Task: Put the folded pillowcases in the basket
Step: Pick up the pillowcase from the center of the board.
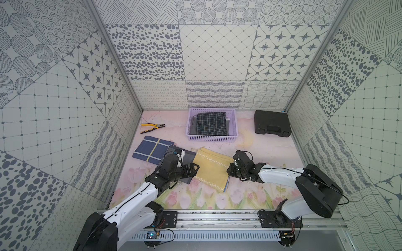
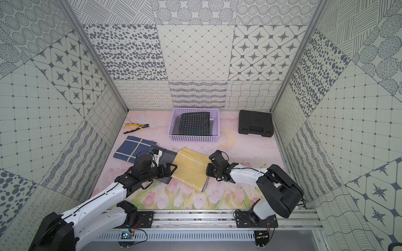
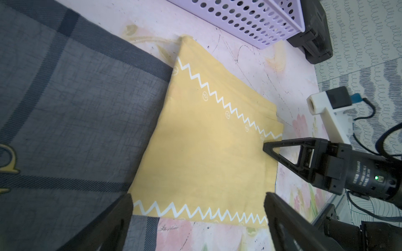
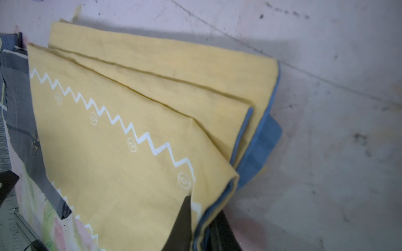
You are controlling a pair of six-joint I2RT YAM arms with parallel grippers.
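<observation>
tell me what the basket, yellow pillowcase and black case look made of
Basket: probably moulded plastic, smooth lilac; stiff walls with even round holes. Yellow pillowcase: woven cloth, perhaps cotton, matte; soft layered folds. Black case: likely hard plastic, matte; moulded handle.

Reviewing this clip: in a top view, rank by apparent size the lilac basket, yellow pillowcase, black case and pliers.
1. lilac basket
2. yellow pillowcase
3. black case
4. pliers

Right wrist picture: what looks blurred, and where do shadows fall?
Right wrist view: the right pincer, nearest the lens, is blurred; a soft shadow lies on the table beyond the yellow pillowcase. In both top views: even light, no glare.
</observation>
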